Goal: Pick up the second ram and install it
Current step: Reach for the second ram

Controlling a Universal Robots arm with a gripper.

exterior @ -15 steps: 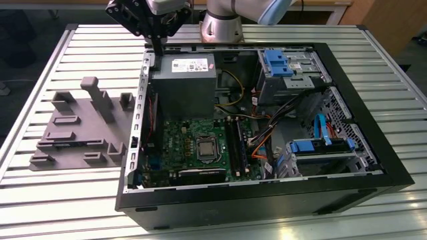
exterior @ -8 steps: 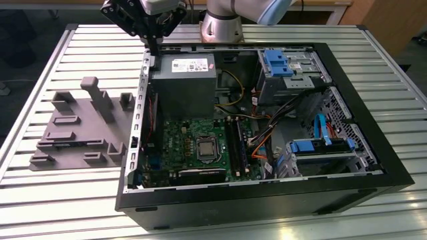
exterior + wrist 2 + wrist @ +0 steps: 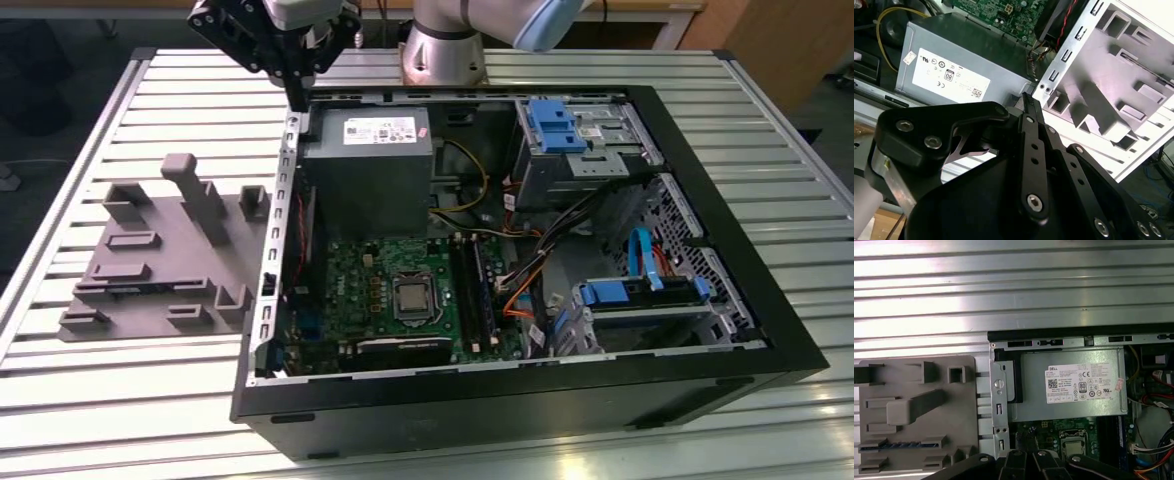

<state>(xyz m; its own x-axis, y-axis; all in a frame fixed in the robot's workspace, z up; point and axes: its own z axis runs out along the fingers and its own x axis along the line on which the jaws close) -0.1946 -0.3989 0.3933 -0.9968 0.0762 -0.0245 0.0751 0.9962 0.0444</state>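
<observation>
Second ram sits as a dark blue strip in a low slot of the gray fixture, on the exterior view's left. Further right, the gripper hangs over the computer case wall beside the power supply, jaws apparently closed together on nothing. Likely risks: a closed approach would press on the board instead of straddling it, the fixture's upright blocks could catch the jaws, and a skewed grip could jam the thin strip. The worktop is ribbed metal slats. Wooden furniture stands behind.
</observation>
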